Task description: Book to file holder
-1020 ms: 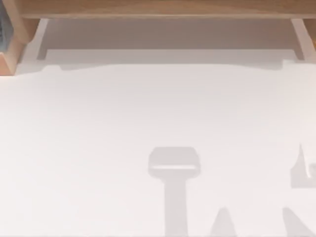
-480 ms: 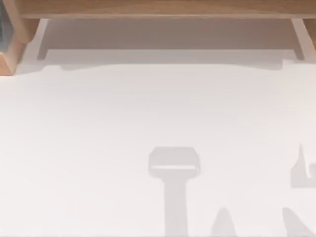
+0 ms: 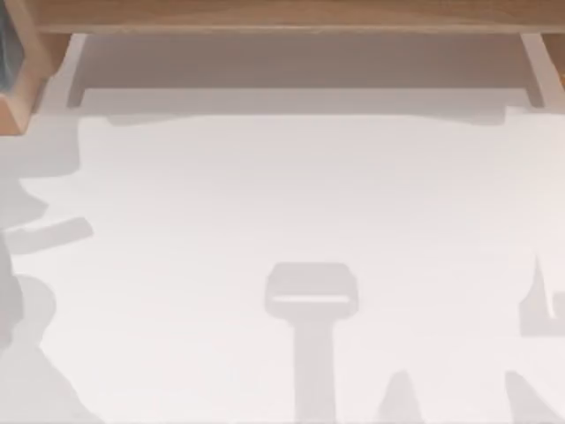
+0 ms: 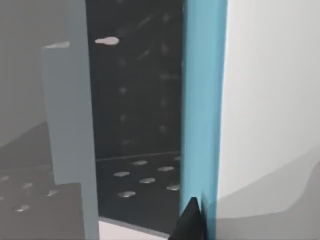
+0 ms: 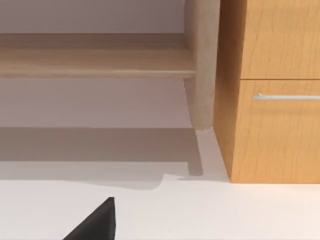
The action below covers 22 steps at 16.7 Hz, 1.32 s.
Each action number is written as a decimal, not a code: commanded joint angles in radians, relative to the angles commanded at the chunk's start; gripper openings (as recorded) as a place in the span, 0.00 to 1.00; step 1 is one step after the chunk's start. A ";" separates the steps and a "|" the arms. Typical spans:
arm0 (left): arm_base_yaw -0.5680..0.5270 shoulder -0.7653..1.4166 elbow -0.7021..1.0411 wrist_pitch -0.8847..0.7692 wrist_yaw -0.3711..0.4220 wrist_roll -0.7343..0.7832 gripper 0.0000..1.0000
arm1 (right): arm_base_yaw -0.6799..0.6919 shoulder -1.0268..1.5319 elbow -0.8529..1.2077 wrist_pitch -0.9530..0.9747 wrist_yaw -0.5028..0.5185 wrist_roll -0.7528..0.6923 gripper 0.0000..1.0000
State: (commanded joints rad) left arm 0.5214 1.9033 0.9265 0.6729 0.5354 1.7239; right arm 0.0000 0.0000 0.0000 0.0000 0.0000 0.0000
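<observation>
A blue book (image 4: 205,100) stands upright in the left wrist view, against the open side of a dark, perforated file holder (image 4: 140,110) with a grey divider wall (image 4: 70,130). A black part of my left gripper (image 4: 191,223) sits right at the book's lower edge; I cannot tell whether it holds the book. In the top view a dark bluish sliver (image 3: 6,53) shows at the far-left back corner. My right gripper (image 5: 95,224) hangs over the white table, toward the front right.
A wooden shelf (image 3: 282,16) runs along the back of the white table (image 3: 282,203). A wooden cabinet (image 5: 275,125) with a drawer handle (image 5: 287,96) stands beside the shelf's leg. Arm shadows lie at the table's left, front and right.
A broad arm shadow has spread over the table's left side in the top view. The other shadows have not shifted.
</observation>
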 joint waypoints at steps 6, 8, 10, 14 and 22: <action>-0.015 0.002 0.004 -0.008 0.001 0.014 0.00 | 0.000 0.000 0.000 0.000 0.000 0.000 1.00; -0.013 0.006 0.004 -0.007 -0.001 0.014 0.00 | 0.000 0.000 0.000 0.000 0.000 0.000 1.00; -0.023 0.028 0.032 -0.010 -0.008 0.012 0.00 | 0.000 0.000 0.000 0.000 0.000 0.000 1.00; -0.042 0.068 0.085 -0.016 -0.024 0.006 0.00 | 0.000 0.000 0.000 0.000 0.000 0.000 1.00; -0.055 0.093 0.115 -0.021 -0.035 0.000 0.15 | 0.000 0.000 0.000 0.000 0.000 0.000 1.00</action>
State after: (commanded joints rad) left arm 0.4663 1.9959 1.0414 0.6520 0.5002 1.7238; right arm 0.0000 0.0000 0.0000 0.0000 0.0000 0.0000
